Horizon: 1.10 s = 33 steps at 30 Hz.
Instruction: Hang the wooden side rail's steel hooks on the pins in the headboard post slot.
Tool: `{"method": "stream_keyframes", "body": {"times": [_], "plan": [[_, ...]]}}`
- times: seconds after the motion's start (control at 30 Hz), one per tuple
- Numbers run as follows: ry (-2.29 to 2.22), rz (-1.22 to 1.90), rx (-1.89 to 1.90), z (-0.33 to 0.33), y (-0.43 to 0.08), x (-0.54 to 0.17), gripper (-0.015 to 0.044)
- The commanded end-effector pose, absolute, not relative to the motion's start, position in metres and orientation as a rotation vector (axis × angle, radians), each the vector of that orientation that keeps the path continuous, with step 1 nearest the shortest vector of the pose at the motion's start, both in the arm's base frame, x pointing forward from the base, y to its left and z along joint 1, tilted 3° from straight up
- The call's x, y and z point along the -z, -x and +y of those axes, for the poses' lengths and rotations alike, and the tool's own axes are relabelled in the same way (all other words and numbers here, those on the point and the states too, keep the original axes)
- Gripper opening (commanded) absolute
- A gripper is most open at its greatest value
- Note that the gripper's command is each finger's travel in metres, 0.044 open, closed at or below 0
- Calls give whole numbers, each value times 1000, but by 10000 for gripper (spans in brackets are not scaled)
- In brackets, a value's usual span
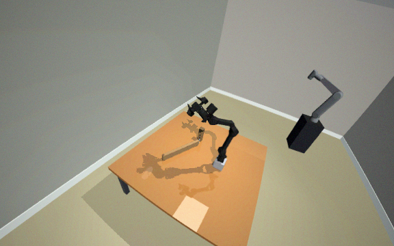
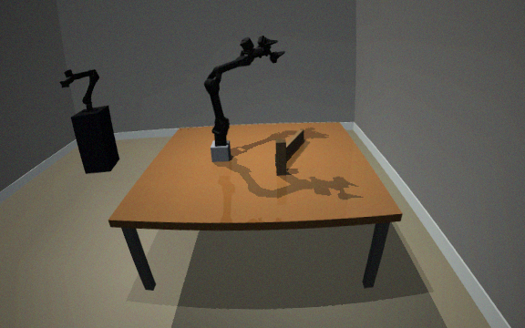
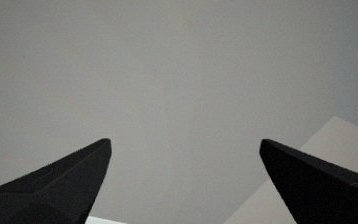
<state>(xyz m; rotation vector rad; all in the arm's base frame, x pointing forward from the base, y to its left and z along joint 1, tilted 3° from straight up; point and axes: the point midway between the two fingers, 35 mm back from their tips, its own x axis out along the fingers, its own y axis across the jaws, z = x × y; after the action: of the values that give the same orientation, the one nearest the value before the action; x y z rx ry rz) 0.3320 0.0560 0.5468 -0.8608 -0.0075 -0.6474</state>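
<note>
The wooden headboard post (image 1: 201,134) (image 2: 281,157) stands upright on the table (image 1: 238,178) (image 2: 162,196). The wooden side rail (image 1: 180,150) (image 2: 295,145) stands on its long edge, with one end at the post's lower part in the top view and its far end low at the table. Whether both steel hooks sit on the pins in the slot is too small to tell. My gripper (image 1: 193,102) (image 2: 280,47) (image 3: 187,145) is open and empty, high above the table and well clear of the post and rail. Neither shows in the wrist view.
The arm's pale base block (image 1: 219,165) (image 2: 221,152) is fixed on the table beside the rail. A second arm on a black pedestal (image 1: 304,133) (image 2: 96,141) stands off the table. A grey wall fills most of the wrist view.
</note>
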Motion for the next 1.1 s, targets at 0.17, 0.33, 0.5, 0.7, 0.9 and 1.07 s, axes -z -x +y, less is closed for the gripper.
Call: {"method": "stream_keyframes", "body": {"times": [0.17,0.33,0.5,0.7,0.9,1.07], "plan": [[1300,178,609,27,-362,-499,440],[1502,284,561,9,-375,-471,440],[1706,409,484,-14,-385,-437,440],[1925,564,352,-44,-391,-391,440],[2111,714,172,-76,-388,-342,440],[2230,808,3,-97,-380,-303,440]]}}
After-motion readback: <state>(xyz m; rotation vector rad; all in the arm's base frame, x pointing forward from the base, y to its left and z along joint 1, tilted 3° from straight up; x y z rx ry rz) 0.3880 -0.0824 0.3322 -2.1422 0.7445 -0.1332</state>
